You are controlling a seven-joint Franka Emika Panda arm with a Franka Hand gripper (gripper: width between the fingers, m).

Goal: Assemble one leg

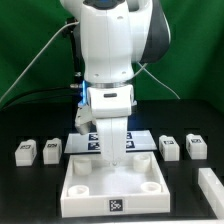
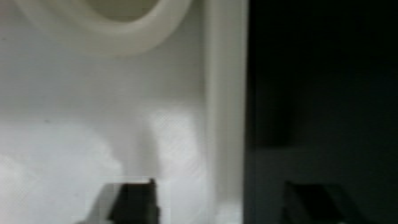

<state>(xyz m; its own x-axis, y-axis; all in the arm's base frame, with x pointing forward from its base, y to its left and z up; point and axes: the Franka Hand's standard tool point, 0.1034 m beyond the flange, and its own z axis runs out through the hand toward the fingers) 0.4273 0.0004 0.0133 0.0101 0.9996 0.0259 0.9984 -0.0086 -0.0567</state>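
Two legs point(image 1: 25, 152) point(image 1: 52, 149) lie on the black table at the exterior view's left, and two more point(image 1: 170, 146) point(image 1: 196, 146) at its right. Each is a small white block with tags. The large white square panel point(image 1: 80, 190) with round corner sockets lies in front. My gripper point(image 1: 118, 150) is lowered over the panel's far rim. In the wrist view the gripper point(image 2: 221, 203) is open and empty. One finger point(image 2: 130, 200) is over the white panel point(image 2: 107, 110) and the other finger point(image 2: 313, 205) is over the black table, with the rim between them. A round socket point(image 2: 125, 12) shows.
The marker board point(image 1: 95, 141) lies behind the panel, partly hidden by the arm. A plain white piece point(image 1: 211, 184) sits at the exterior view's right edge. A green backdrop stands behind the table.
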